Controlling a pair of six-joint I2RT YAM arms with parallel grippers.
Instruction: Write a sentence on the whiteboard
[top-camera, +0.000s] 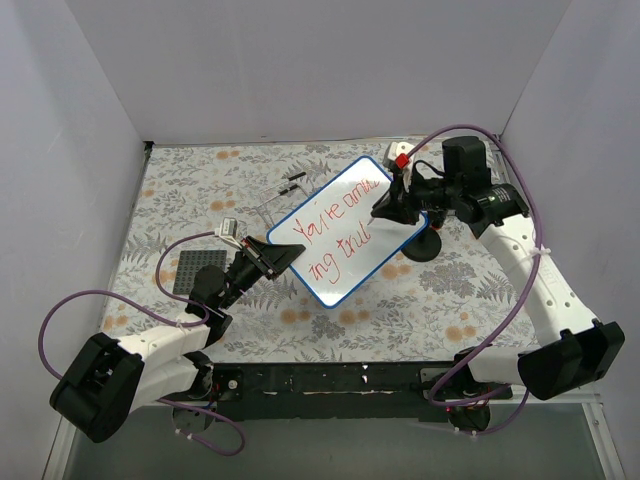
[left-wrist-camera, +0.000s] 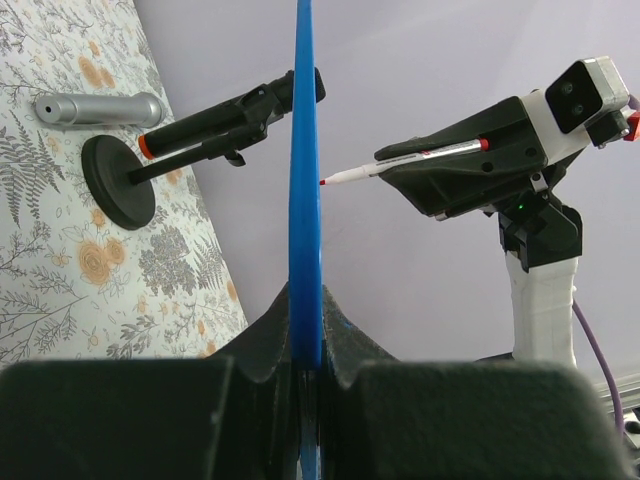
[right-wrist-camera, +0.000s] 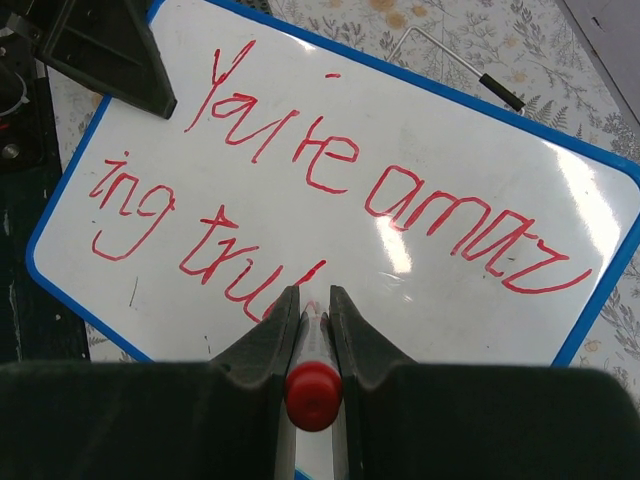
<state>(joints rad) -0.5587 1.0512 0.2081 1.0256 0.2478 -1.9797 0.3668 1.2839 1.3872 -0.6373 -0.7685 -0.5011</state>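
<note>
Your left end effector (top-camera: 273, 257) is clamped on the near-left rim of the whiteboard (top-camera: 352, 272) | whiteboard slants across the middle of the desk (top-camera: 420, 300) | sentence (top-camera: 335, 232) in red reads "You're amazing trul" over two lines | your right end effector (right-wrist-camera: 313, 300), far right, grips a red marker (right-wrist-camera: 313, 385), tip at the second line's end.
</note>
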